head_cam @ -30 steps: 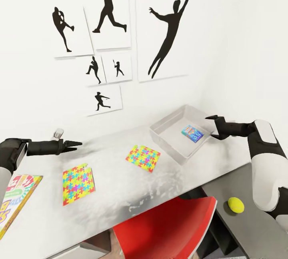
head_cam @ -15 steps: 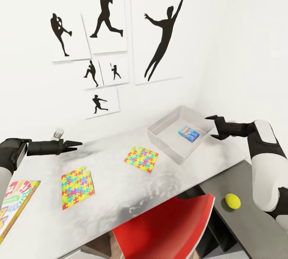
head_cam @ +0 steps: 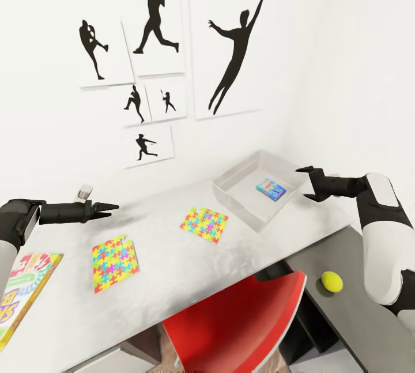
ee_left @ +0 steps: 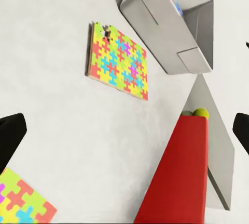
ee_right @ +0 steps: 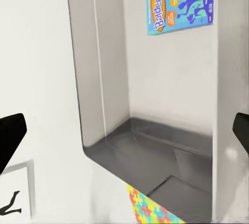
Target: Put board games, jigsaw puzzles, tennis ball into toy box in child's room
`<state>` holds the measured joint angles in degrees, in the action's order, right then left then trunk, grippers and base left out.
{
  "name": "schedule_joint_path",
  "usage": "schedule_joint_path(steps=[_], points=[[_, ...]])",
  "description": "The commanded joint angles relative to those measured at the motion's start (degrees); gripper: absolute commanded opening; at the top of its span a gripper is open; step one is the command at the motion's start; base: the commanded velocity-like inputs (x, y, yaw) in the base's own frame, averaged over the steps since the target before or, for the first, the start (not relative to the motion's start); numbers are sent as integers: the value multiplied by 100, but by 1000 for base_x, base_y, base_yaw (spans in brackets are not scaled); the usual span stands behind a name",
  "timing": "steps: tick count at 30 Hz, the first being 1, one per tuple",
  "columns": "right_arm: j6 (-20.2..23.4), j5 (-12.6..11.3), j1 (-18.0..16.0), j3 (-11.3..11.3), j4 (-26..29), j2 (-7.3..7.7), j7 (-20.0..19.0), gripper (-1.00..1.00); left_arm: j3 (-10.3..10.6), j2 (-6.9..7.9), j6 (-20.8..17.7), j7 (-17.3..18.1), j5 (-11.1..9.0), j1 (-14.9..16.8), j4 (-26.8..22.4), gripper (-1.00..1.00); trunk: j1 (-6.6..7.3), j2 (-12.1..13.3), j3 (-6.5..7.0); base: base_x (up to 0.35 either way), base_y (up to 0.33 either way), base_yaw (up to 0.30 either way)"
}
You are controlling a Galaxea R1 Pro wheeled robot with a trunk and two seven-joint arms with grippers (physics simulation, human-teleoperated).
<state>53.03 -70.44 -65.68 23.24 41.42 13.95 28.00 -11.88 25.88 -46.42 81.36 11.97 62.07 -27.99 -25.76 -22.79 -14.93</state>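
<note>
The toy box (head_cam: 230,197) stands on the pale table (head_cam: 173,272) at the back right. The small blue board game (head_cam: 271,189) lies flat inside it, also seen in the right wrist view (ee_right: 179,3). My right gripper (head_cam: 305,184) hovers open just right of the box, holding nothing. Two jigsaw puzzles (head_cam: 204,225) (head_cam: 115,255) lie on the table. My left gripper (head_cam: 109,207) is open and empty, above the table behind the left puzzle. A cartoon-covered board game (head_cam: 23,292) lies at the table's left front corner. The tennis ball (head_cam: 331,281) rests on the lower dark section.
A red chair (head_cam: 242,321) is pushed under the table's front edge, between the pale top and the dark grey section (head_cam: 363,309). The white wall with baseball silhouette pictures (head_cam: 155,21) runs close behind the table, and a side wall stands right of the toy box.
The whole picture has shifted slightly, so the camera moved. Both arms hold the same pose, and the toys lie where they were on the table.
</note>
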Motion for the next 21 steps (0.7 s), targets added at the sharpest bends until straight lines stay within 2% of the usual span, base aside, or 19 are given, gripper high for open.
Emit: schedule_joint_path(steps=[1,9,21], points=[[15,-49,-7,14,4,-4,58,100,-30,-4,-60,47,60,7,1,100,-2,-13,-11,-184,8,0],[14,-45,-5,5,4,-6,57,100,-33,-4,-60,47,60,7,1,100,-2,-13,40,-166,2,0],[14,-42,1,5,6,-6,51,100,-37,4,-60,47,60,7,-1,100,-2,-13,152,-17,0,0]])
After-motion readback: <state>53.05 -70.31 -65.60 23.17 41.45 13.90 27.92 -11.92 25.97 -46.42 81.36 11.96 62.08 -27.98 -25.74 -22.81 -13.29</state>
